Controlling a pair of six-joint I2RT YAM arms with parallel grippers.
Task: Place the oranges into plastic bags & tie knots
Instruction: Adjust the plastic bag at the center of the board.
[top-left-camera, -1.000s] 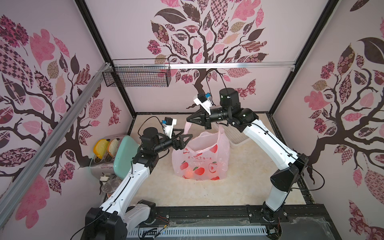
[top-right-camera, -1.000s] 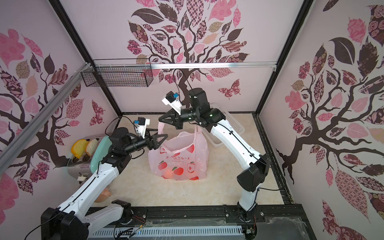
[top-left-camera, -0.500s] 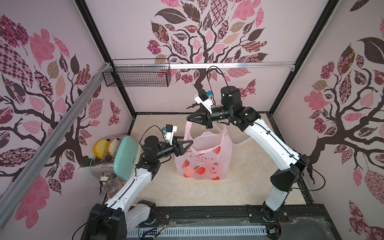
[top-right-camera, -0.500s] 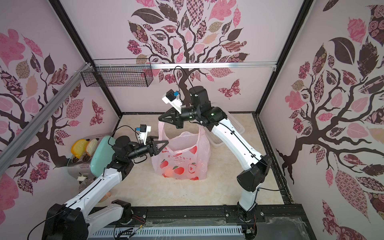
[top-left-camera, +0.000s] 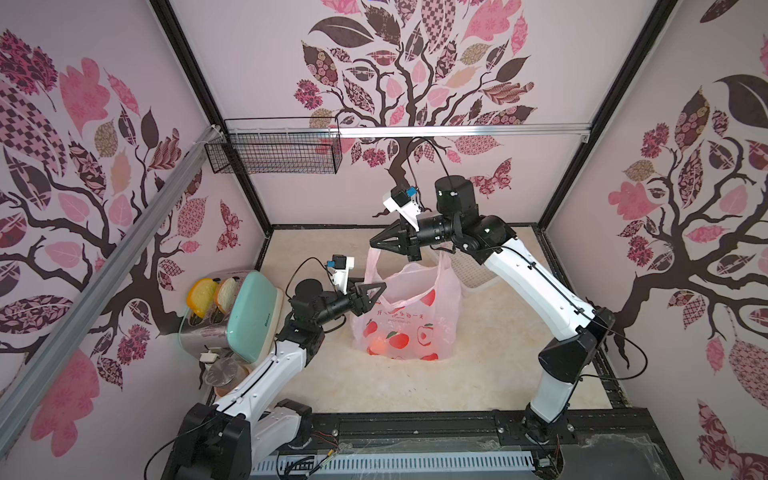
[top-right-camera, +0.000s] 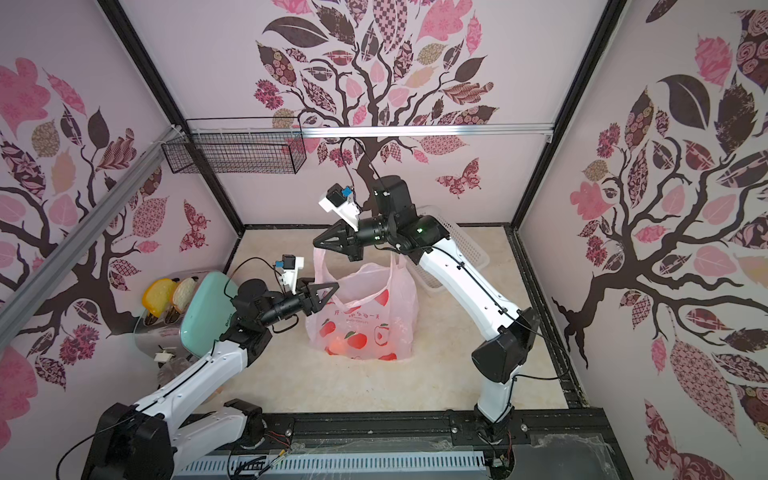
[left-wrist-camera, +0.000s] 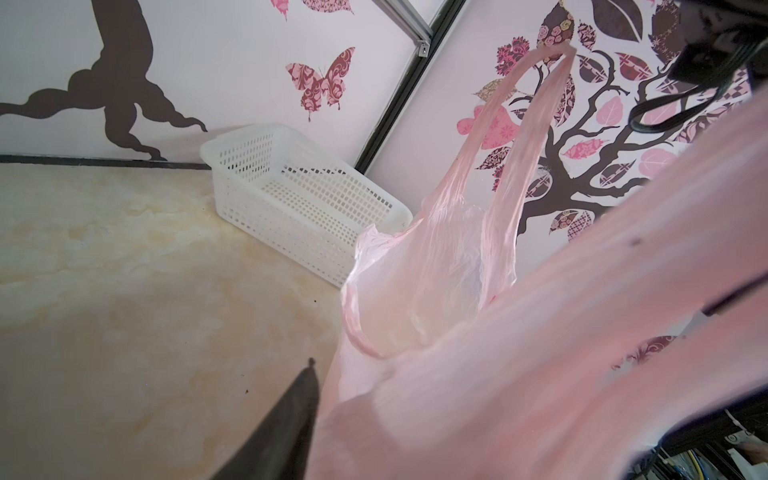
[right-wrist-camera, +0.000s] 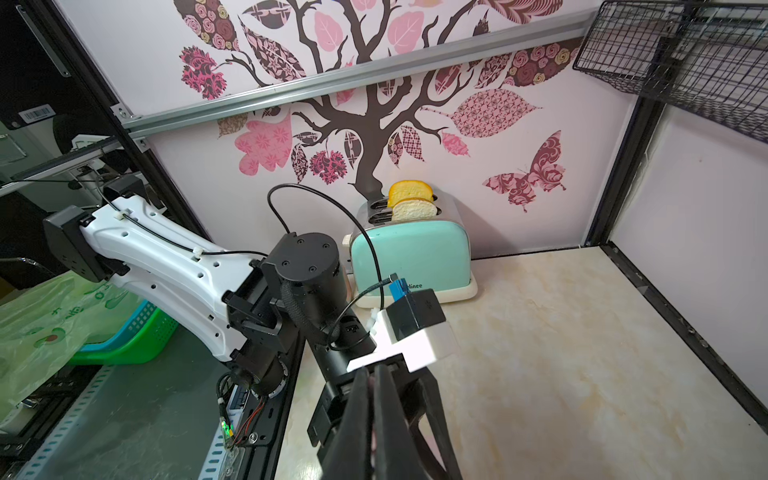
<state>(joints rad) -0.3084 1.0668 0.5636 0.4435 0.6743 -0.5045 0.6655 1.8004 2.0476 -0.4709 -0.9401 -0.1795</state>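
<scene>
While the mint toaster (top-left-camera: 249, 316) sits unused at the far left, the left gripper (top-left-camera: 376, 291) points level at the pink plastic bag (top-left-camera: 409, 316). Its wrist view shows one dark finger (left-wrist-camera: 291, 415) off to the side and pink film hiding its mate, so the fingers look parted. The bag stands on the tabletop (top-left-camera: 415, 386), oranges (top-left-camera: 377, 345) glowing through its base. Its near handle (top-left-camera: 369, 266) climbs steeply from the rim beside those fingers to the right gripper (top-left-camera: 374, 245), whose fingers (right-wrist-camera: 357, 415) are pinched together on it overhead. The left arm is nearer for taking that strip lower down, I'd say. There is room all round, with the white basket (left-wrist-camera: 291, 195) behind.
</scene>
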